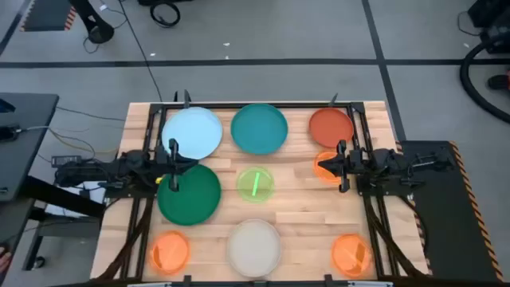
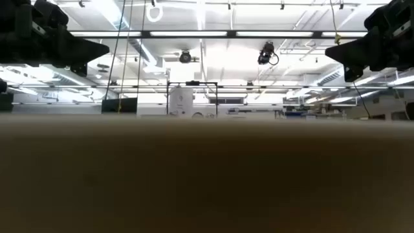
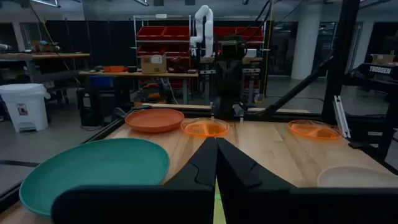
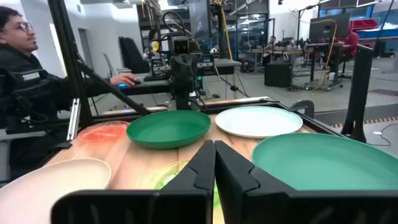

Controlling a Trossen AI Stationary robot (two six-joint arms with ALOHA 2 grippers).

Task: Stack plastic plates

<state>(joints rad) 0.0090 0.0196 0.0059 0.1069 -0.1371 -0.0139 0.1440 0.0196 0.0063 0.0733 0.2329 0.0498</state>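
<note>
All plates lie flat on the wooden table. In the high view the far row holds a light-blue plate (image 1: 194, 131), a teal plate (image 1: 259, 127) and a red-orange plate (image 1: 331, 125). In the middle are a dark-green plate (image 1: 190, 194), a small neon-green plate (image 1: 255, 183) and a small orange plate (image 1: 325, 166). At the near edge lie an orange plate (image 1: 170, 251), a cream plate (image 1: 255, 245) and another orange plate (image 1: 351, 253). My left gripper (image 1: 182, 166) (image 3: 216, 149) hovers shut over the dark-green plate's far rim. My right gripper (image 1: 335, 165) (image 4: 214, 149) hovers shut over the middle orange plate.
A black frame (image 1: 239, 105) runs round the table's edges. Bare wood (image 1: 299, 209) shows between the neon-green plate and the near-right orange one. A person (image 4: 25, 74) sits at a desk beyond the table's left side. Shelves and another robot arm (image 3: 204, 25) stand beyond the right side.
</note>
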